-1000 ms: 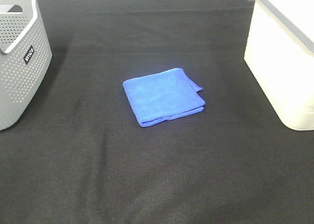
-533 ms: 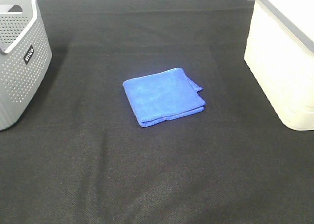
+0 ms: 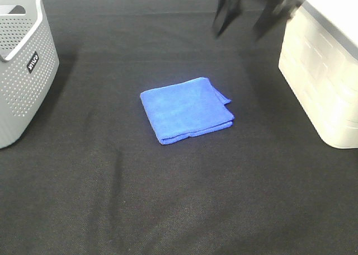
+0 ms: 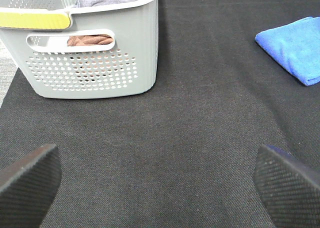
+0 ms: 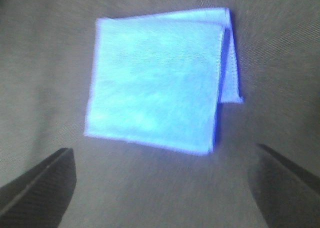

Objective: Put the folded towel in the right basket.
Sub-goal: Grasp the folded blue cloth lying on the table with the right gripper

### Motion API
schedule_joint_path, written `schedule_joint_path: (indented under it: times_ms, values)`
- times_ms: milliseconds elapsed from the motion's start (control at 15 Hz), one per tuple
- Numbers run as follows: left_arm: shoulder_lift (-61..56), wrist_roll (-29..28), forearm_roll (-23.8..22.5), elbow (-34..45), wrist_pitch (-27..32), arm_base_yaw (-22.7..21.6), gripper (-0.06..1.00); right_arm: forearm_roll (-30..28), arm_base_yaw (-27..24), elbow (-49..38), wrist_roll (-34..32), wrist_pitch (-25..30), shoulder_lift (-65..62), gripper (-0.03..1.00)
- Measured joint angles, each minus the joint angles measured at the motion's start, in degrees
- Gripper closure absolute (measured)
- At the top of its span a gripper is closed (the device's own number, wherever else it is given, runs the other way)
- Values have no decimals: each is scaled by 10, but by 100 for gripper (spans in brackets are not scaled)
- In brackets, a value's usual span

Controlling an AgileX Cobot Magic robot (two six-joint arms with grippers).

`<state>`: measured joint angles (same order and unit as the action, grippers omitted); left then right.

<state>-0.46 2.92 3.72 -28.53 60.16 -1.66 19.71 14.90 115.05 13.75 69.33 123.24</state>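
Observation:
A folded blue towel (image 3: 186, 109) lies flat on the black cloth at the centre. It also shows in the right wrist view (image 5: 157, 78) and at the edge of the left wrist view (image 4: 295, 48). The white right basket (image 3: 324, 70) stands at the right edge. My right gripper (image 3: 241, 20) is open, blurred, high at the back and beyond the towel, next to the white basket; its fingers (image 5: 37, 185) frame the towel from above. My left gripper (image 4: 160, 180) is open and empty over bare cloth, not seen in the exterior view.
A grey perforated basket (image 3: 22, 65) stands at the left edge; in the left wrist view (image 4: 95, 53) it holds brown and grey cloths. The black cloth (image 3: 179, 199) covers the whole table.
My right gripper has come into the exterior view at the top, beyond the towel. The towel and both baskets have not moved.

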Motion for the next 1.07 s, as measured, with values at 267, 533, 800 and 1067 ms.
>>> schedule_joint_path:
  times_ms: [267, 533, 800, 1067]
  values:
    - [0, 0, 0, 0, 0, 0, -3, 4, 0, 76, 0, 0, 127, 6]
    - [0, 0, 0, 0, 0, 0, -3, 5, 0, 101, 0, -1, 176, 7]
    - [0, 0, 0, 0, 0, 0, -3, -23, 0, 102, 0, -7, 206, 7]
    - [0, 0, 0, 0, 0, 0, -3, -45, 0, 104, 1, -26, 235, 8]
